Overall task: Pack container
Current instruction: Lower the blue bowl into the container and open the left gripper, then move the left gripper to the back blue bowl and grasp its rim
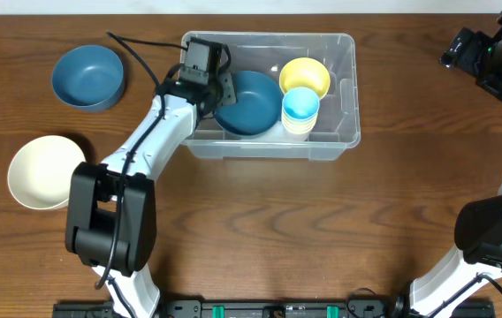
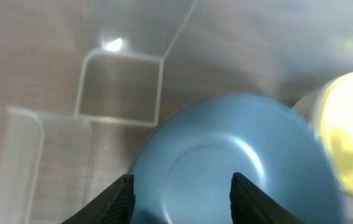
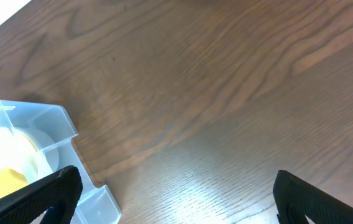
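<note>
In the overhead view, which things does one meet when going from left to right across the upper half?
Blue bowl → dark blue bowl → yellow bowl → right end effector

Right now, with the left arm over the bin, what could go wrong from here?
The dark blue bowl sits right beside the cup stack; a nudge might topple it. The left end effector, open, is over the bin near its left wall and could snag the rim when it moves. The blue bowl and cream bowl outside may not fit unless nested.
</note>
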Tool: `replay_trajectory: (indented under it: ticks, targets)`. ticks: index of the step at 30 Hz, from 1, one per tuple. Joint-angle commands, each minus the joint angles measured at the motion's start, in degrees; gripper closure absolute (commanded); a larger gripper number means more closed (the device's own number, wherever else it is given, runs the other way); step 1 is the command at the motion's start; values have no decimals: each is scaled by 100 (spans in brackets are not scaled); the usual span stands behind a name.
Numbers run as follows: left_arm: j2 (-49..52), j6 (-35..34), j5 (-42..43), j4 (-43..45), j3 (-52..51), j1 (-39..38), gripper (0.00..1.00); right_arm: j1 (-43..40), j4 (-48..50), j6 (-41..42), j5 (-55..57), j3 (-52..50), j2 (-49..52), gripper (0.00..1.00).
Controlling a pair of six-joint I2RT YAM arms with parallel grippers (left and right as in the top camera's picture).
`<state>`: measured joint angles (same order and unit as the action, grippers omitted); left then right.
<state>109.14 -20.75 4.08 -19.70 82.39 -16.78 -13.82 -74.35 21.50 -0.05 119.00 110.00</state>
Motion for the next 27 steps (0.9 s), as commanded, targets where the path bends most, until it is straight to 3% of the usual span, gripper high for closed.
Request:
replay_trajectory:
  ticks: [1, 6, 10, 12, 15, 22, 27]
  targets:
    - [-505, 46, -31, -181, 490, 50, 50, -37, -7, 74, 24, 90, -15, 1]
    - [-1187, 289, -407, -743, 732, 293, 49, -37, -7, 74, 24, 90, -15, 1]
    - [-1744, 929, -1565, -1073, 732, 737, 49, -37, -7, 74, 24, 90, -15, 1]
    - [-1853, 1423, -1862, -1043, 732, 977, 31, -37, -7, 74, 24, 90, -15, 1]
    - [-1829, 2157, -1871, -931, 730, 1360, 13, -37, -7, 74, 24, 90, -15, 1]
    - [-1080, 2942, -1840, -457, 721, 2002, 4, -37, -7, 74, 24, 90, -15, 1]
    - [-323, 3390, -1423, -367, 721, 2140, 3, -37, -7, 74, 24, 90, -15, 1]
